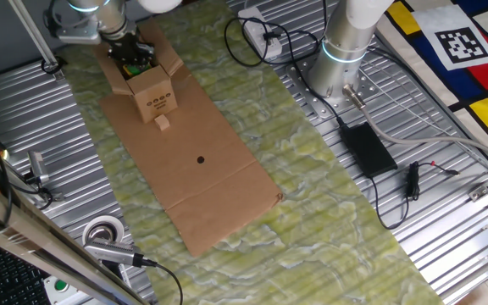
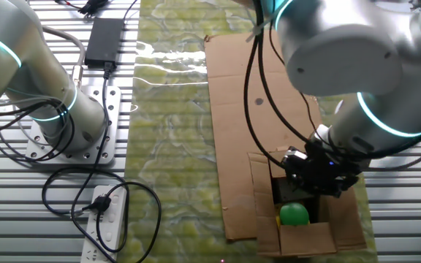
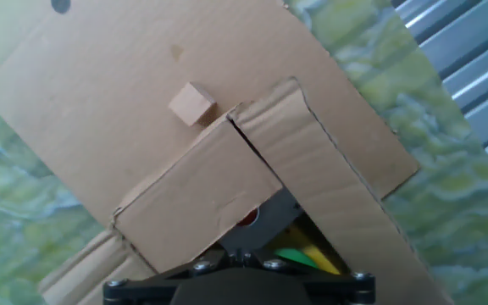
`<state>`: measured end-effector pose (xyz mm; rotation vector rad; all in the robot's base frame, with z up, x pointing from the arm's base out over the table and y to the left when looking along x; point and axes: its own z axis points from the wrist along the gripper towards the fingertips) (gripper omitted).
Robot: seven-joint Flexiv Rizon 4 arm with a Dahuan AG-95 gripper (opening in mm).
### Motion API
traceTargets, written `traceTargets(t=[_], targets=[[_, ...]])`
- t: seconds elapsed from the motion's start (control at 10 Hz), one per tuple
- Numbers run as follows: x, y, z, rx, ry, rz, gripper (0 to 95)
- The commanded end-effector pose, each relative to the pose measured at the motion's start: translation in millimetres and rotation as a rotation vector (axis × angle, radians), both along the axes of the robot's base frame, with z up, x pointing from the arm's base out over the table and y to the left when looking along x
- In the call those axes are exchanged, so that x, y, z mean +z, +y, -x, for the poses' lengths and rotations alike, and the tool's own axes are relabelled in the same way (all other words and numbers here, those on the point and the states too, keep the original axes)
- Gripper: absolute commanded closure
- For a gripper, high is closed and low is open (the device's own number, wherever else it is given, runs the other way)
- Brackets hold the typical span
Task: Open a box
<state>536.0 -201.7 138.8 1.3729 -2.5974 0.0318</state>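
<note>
- Near a far corner of the bench, at one end of 1 large flat cardboard sheet [image 1: 195,161], stands 1 box [image 1: 145,83], with 1 tiny cardboard block [image 1: 163,123] just beside it.
- 1 gripper [image 2: 314,175] reaches into the box's open top; it is clenched.
- In the hand view the tool's dark base shows, cut off at the bottom edge.
- Inside, 1 green rounded object [image 2: 294,213] shows, perhaps with yellow and red pieces.
- Brown carton, side flaps splayed outward, 1 other flap folded inward, dark printed marks on 1 side.
</note>
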Motion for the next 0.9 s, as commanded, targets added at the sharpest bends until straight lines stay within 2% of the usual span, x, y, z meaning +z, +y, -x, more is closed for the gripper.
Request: traceTargets(t=[0.1,0.4,0.5,0.6,0.7,0.8,0.9], targets=[[4.0,0.5,2.2,-0.044,-0.024,-0.026,95.0],[4.1,0.4,5.8,-0.058,-0.032,-0.025,95.0],[5.2,11.4,-0.7,-0.05,-0.061,-0.03,95.0],[5.2,11.4,-0.7,-0.072,-0.083,-0.014,95.0],[5.2,11.4,-0.7,-0.08,-0.106,0.016,95.0],[5.2,11.4,-0.7,-0.092,-0.118,0.043,95.0],[5.2,11.4,-0.7,-0.129,-0.125,0.051,95.0]])
